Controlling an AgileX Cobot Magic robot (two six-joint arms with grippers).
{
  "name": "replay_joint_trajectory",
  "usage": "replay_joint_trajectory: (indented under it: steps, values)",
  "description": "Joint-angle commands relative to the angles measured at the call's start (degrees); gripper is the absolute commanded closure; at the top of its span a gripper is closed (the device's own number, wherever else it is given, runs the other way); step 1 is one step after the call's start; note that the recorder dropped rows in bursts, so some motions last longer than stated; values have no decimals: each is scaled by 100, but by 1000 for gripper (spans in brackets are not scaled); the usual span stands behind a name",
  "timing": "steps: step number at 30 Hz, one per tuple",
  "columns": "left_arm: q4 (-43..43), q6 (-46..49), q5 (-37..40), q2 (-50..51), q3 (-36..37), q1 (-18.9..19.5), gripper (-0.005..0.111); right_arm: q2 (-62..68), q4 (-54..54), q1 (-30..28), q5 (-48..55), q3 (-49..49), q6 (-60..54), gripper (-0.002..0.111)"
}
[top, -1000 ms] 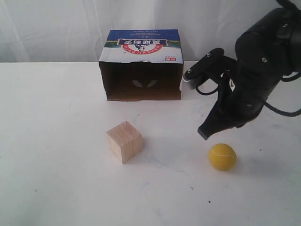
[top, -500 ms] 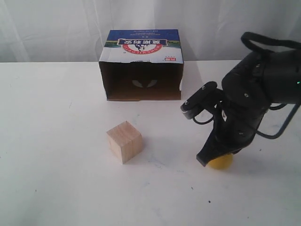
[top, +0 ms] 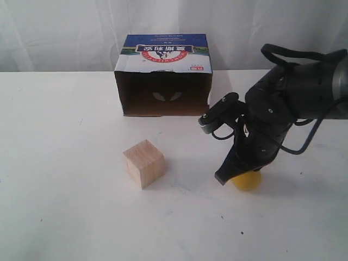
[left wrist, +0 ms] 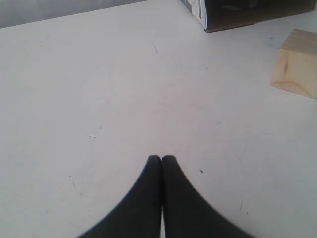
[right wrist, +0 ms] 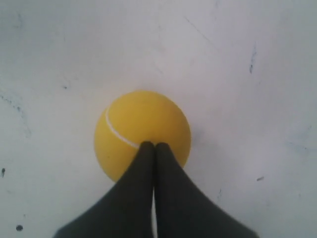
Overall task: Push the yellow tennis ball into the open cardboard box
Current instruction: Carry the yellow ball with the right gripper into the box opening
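The right pincer (right wrist: 152, 145) has its two black fingers pressed tight together. It holds nothing. I think that is on purpose: shut fingers make one stiff stick, good for poking. The tips sit right against the yellow tennis ball (right wrist: 143, 119), on the side nearest the arm, and they seem to touch it. The arm leans down low over the ball, so from where I stand only the bottom of the ball peeks out under it.

The ball sits on the white table (top: 65, 163). It is to the right of the wooden cube (top: 144, 163) and well apart from it. The open cardboard box (top: 163, 100) lies on its side further back and to the left, with its dark mouth facing the front. The ball is not in it yet. The push will have to go back and slant left to reach that mouth. The cube looks off to the side of that path.

The left pincer (left wrist: 161, 157) is shut too, holds nothing, and hangs over bare table. It looks like it is just waiting.
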Motion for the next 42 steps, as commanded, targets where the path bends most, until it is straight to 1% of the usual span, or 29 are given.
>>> replay_joint_trajectory:
  steps: [1, 7, 12, 19, 22, 26, 28, 30, 31, 33, 34, 35, 36, 37, 38, 39, 40, 41, 42]
  values:
    - [-18, -52, -16, -28, 21, 16, 107, 301, 63, 3, -168, -247, -109, 108]
    - [-18, -52, -16, -28, 21, 16, 107, 463, -12, 3, -101, -1009, -220, 108]
    - [-18, -52, -16, -28, 21, 16, 107, 346, -97, 3, 377, -1463, -220, 108]
    - [-18, -52, -16, -28, 21, 16, 107, -158, 5, 3, 1010, -1272, -207, 108]
    - [-18, -52, -16, -28, 21, 16, 107, -202, 416, 32, 1112, -1048, -331, 108]
    - [-18, -52, -16, -28, 21, 16, 107, -141, 995, 273, 519, -663, -583, 108]
    - [-18, -52, -16, -28, 21, 16, 107, 184, 1248, 286, 292, -663, -784, 108]
    - [-18, -52, -16, -28, 21, 16, 107, 643, 1160, 286, -157, -749, -806, 108]
    - [-18, -52, -16, -28, 21, 16, 107, 1049, 870, 154, -495, -932, -806, 108]
    - [-18, -52, -16, -28, 21, 16, 107, 1647, 647, -67, -1202, -1421, -806, 108]
    - [-18, -52, -16, -28, 21, 16, 107, 2109, 334, -167, -1107, -2162, -856, 108]
    - [-18, -52, -16, -28, 21, 16, 107, 2097, 71, -155, -740, -2617, -819, 108]
    - [-18, -52, -16, -28, 21, 16, 107, 1755, -318, -60, -283, -3163, -537, 108]
    - [-18, -52, -16, -28, 21, 16, 107, 1472, -489, -35, -272, -3281, -437, 108]
    - [-18, -52, -16, -28, 21, 16, 107, 960, -626, -27, -226, -3276, -329, 108]
    - [-18, -52, -16, -28, 21, 16, 107, 749, -626, -27, -78, -3204, -261, 108]
    - [-18, -52, -16, -28, 21, 16, 107, 402, -626, -27, 152, -2978, -202, 108]
    - [-18, -52, -16, -28, 21, 16, 107, 293, -587, 0, 178, -2850, -202, 108]
    - [-18, -52, -16, -28, 21, 16, 107, 36, -594, 40, 93, -2517, -202, 108]
